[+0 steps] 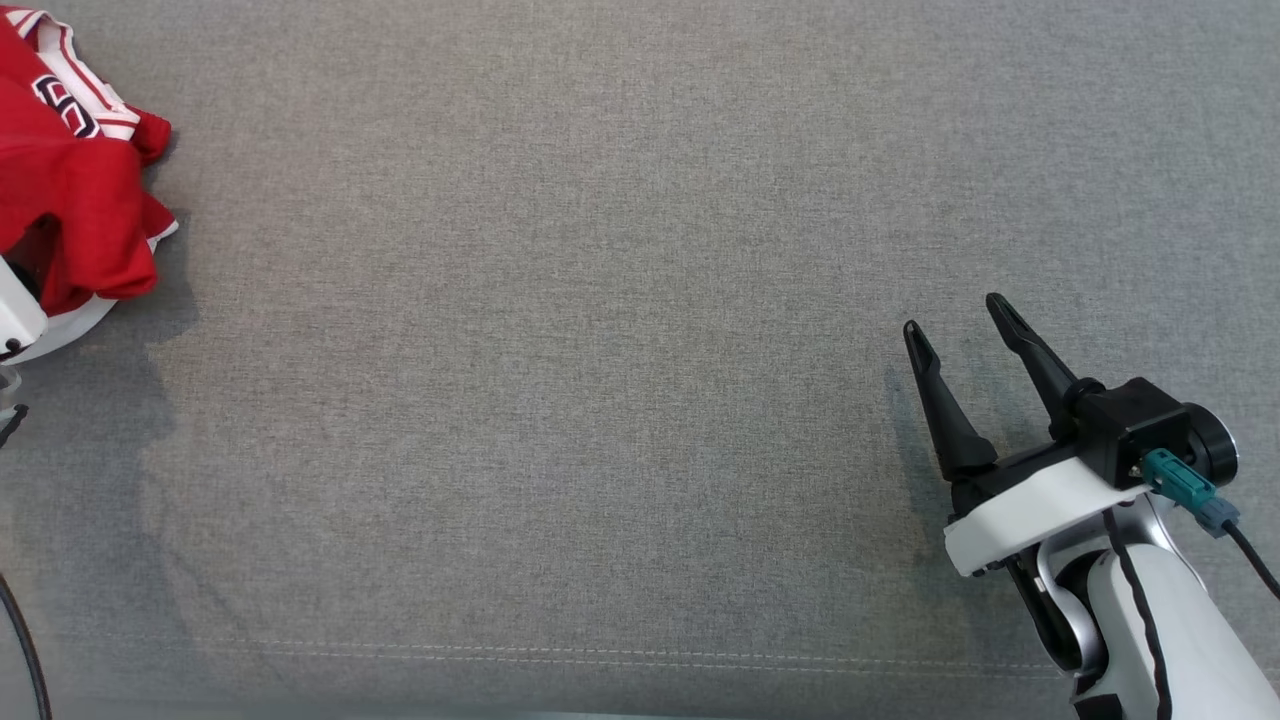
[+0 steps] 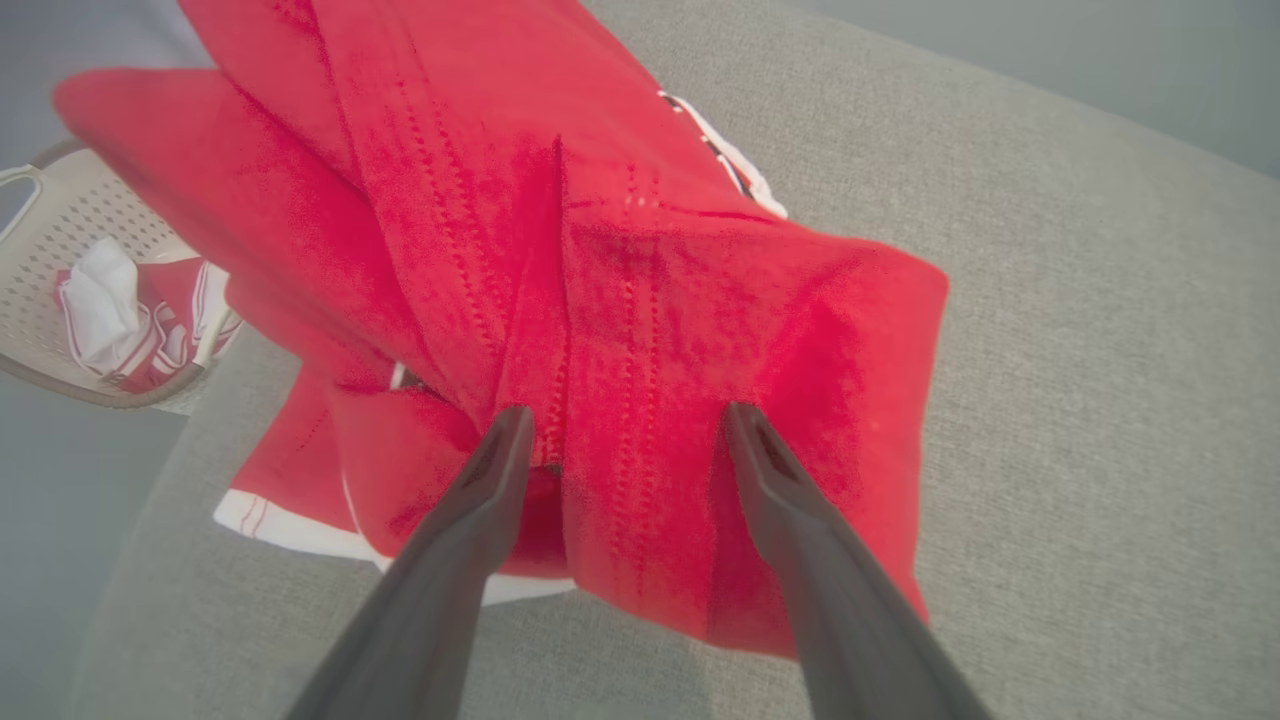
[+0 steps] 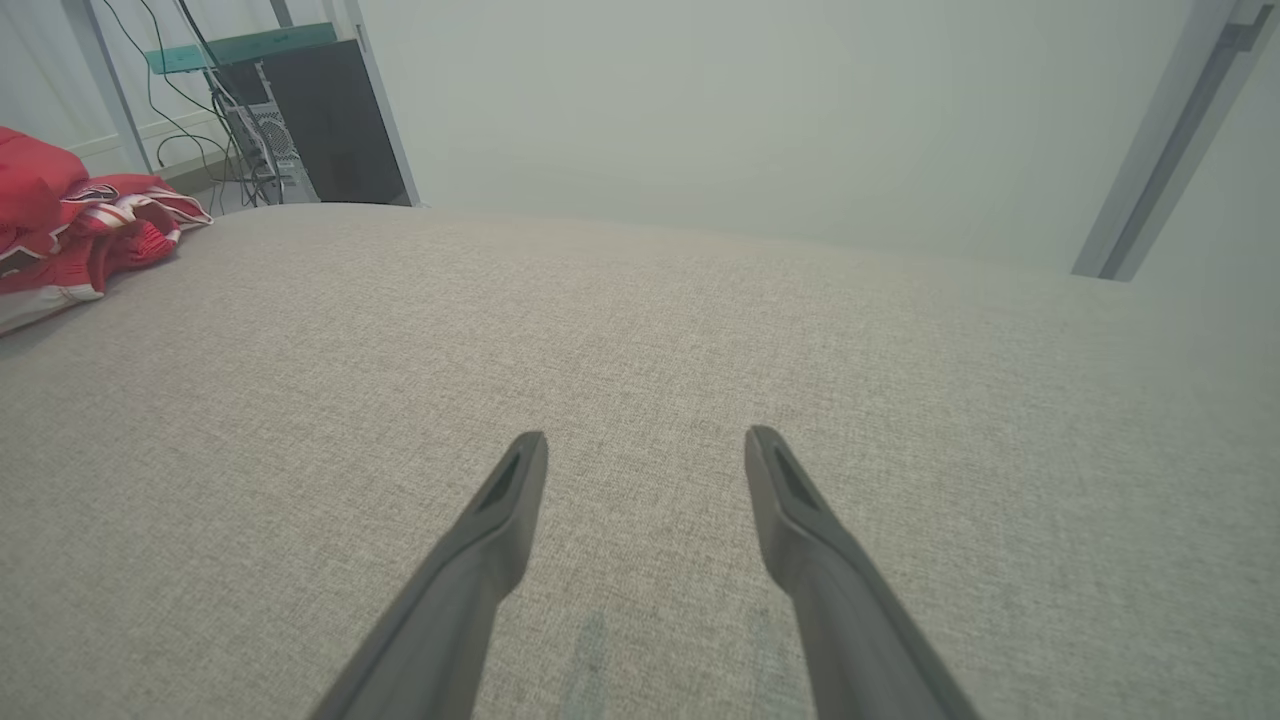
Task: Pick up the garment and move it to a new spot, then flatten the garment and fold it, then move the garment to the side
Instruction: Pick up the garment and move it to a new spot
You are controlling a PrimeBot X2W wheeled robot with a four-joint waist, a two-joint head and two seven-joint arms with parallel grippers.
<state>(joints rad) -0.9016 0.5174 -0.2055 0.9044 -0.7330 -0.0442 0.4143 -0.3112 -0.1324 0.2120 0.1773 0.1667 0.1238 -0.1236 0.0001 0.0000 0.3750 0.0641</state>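
I am looking at the crumpled red garment with white trim [image 1: 75, 190], which is lying bunched at the upper left of the head view, on the wide grey woven fabric surface [image 1: 600, 350] and well apart from the right gripper [image 1: 953, 315] at the lower right. That gripper's two dark fingers are standing spread with nothing between them, and in its own wrist view the right gripper [image 3: 647, 442] is hovering over bare grey cloth while the garment [image 3: 70, 235] is sitting far off at the left edge. In the left wrist view the left gripper [image 2: 625, 425] is also standing with its fingers wide apart, and the garment [image 2: 620, 300] is rising in folds just beyond and between the two tips; I cannot tell whether the tips are touching the cloth. A dark numeral outlined in white [image 1: 65, 105] is showing on the garment in the head view, folded so that I am not reading it with any certainty. The left wrist view is also giving me a pale perforated plastic basket [image 2: 60, 220] off the surface's edge, holding red and white cloth [image 2: 150, 330], and the right wrist view is showing a dark cabinet with trailing cables [image 3: 300, 130] behind the surface.
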